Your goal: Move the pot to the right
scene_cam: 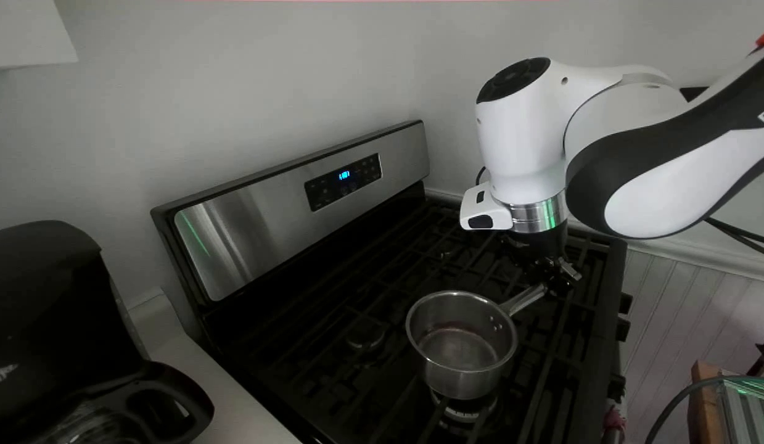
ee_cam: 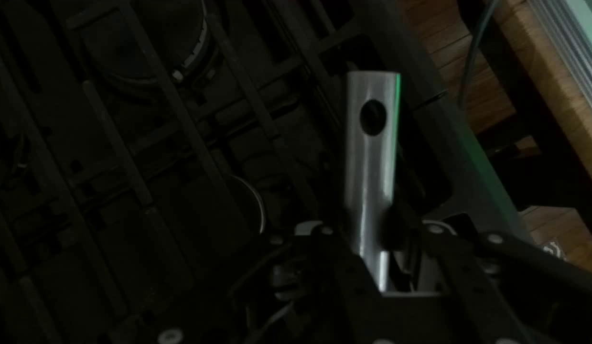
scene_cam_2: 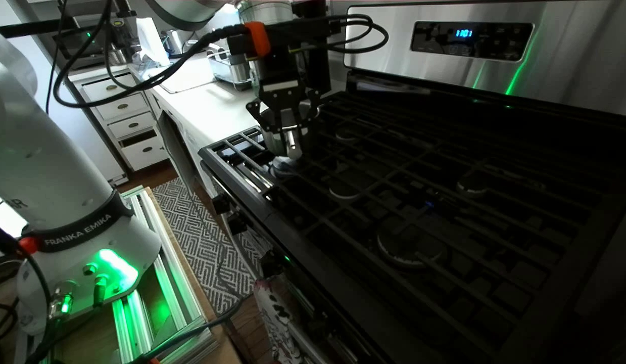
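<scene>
The pot (scene_cam: 460,376) is a small shiny steel saucepan, upright over a front burner of the dark stove in an exterior view. It is partly hidden behind the gripper in an exterior view (scene_cam_2: 274,144). Whether its base touches the grate or hangs slightly above it, I cannot tell. Its long handle (ee_cam: 372,167) runs between my fingers in the wrist view, with its holed end sticking out beyond them. My gripper (scene_cam: 555,279) is shut on the handle, with dark pads at both sides. The gripper (scene_cam_2: 291,130) points down in an exterior view; it also fills the bottom of the wrist view (ee_cam: 371,227).
The black stove grates (scene_cam_2: 393,172) hold several burners. The steel control panel (scene_cam: 264,222) rises at the back. A black coffee maker (scene_cam: 55,320) stands on the counter beside the stove. Knobs (scene_cam_2: 221,203) and a cloth (scene_cam_2: 277,318) are along the stove's front.
</scene>
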